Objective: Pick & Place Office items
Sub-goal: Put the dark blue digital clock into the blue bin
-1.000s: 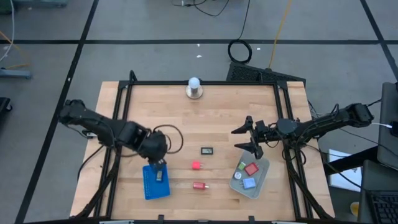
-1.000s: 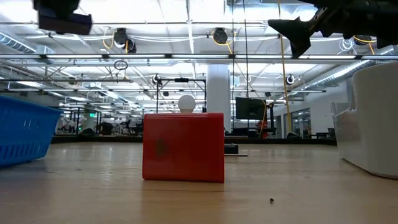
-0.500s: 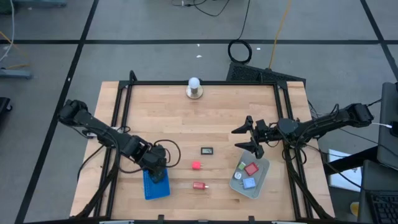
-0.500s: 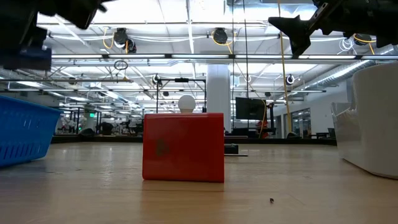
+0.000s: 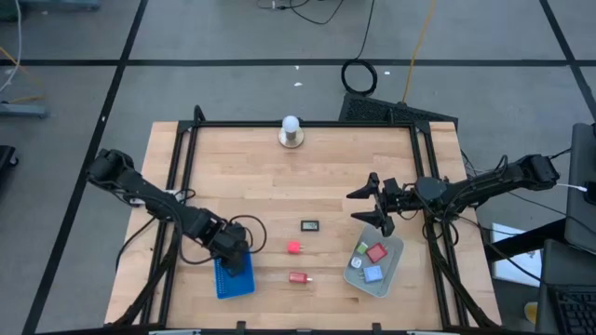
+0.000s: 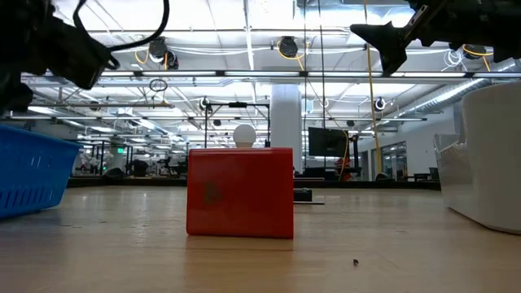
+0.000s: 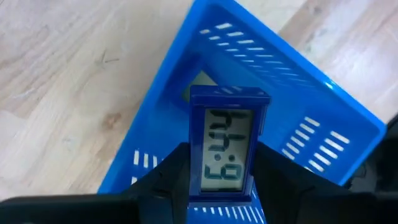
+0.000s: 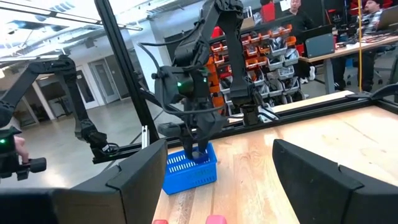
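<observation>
On the bench (image 5: 326, 177), a white ball on its base (image 5: 291, 132) stands at the far edge. A red block (image 5: 298, 277), pink block (image 5: 294, 247) and black rectangle (image 5: 310, 224) lie mid-bench. The clear bin (image 5: 389, 275) near the right front corner holds red, blue and pale pieces. The left gripper (image 7: 221, 177), clamped on a small blue clock (image 7: 227, 149), reaches down into the blue tray (image 5: 233, 277) at the front edge. The right gripper (image 5: 372, 207) hovers beside the bin, fingers apart.

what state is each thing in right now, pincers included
left pincer: shut on the small blue digital clock, over the blue slotted basket
small blue digital clock: held upright, display lit
blue slotted basket: upright on the table
right pincer: open, empty, above the table beside the clear grey bin
clear grey bin: upright, holding red, blue and pale pieces
red block: lying loose on the table
pink block: loose on the table
black rectangle: flat on the table
</observation>
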Available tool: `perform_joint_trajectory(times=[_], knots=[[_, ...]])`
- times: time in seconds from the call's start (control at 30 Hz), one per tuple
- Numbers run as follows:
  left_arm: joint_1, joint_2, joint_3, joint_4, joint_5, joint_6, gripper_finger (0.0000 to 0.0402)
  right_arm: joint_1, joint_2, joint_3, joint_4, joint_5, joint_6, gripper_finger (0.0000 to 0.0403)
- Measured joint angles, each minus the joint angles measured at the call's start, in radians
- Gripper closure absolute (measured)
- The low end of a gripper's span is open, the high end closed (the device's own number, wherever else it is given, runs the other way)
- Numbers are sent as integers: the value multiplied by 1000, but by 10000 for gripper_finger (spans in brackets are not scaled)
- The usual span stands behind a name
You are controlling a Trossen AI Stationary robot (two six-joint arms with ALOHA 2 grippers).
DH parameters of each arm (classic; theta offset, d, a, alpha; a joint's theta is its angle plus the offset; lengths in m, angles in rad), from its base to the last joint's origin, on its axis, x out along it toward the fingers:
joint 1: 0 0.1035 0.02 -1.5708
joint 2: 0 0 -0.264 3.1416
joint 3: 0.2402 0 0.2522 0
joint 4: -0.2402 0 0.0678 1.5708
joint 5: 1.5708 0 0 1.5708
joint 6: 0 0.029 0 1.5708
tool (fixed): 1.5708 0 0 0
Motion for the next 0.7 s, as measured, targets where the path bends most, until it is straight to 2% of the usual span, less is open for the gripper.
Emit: perform_joint_trajectory(times=[0.1,0.37,0.7], knots=[[0,0,-10,1,0,-5,257,0,0,0,1,0,0,122],[0,0,-10,-1,-30,-4,199,0,0,0,2,0,0,122],[1,0,-7,-1,-16,5,189,0,0,0,0,-1,0,122]])
